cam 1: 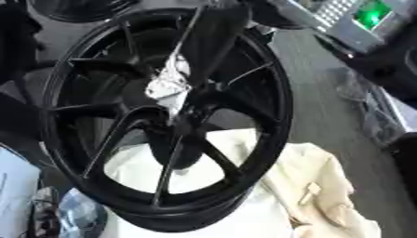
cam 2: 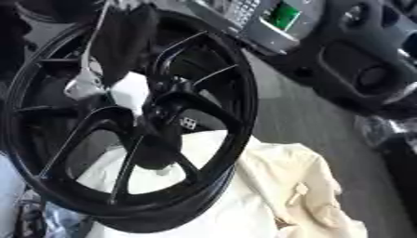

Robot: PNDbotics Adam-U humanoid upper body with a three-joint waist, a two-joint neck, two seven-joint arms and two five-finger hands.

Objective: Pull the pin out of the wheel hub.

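Fingers (cam 1: 165, 88) of one hand (cam 1: 208, 42), which side unclear, reach down onto the hub centre; closure on the pin cannot be told, pin itself not discernible. Black wheel hub (cam 1: 269, 139) stands tilted on cream cloth (cam 1: 318, 186). Risk: an off-axis pull could jam the pin or tip the wheel.

pin: hidden behind hand (cam 1: 175, 86) at hub | fingers (cam 2: 134, 95) blurred, grip unclear | wheel (cam 2: 236, 116) rim wholly in view

Glossy black metal spoked wheel (cam 1: 167, 125), rim catching smooth highlights; beneath it, soft, matt, rumpled cream cloth (cam 1: 313, 186). Behind, a matt grey floor (cam 1: 326, 111). At the hub, a shiny silver-white metallic piece (cam 1: 167, 86).
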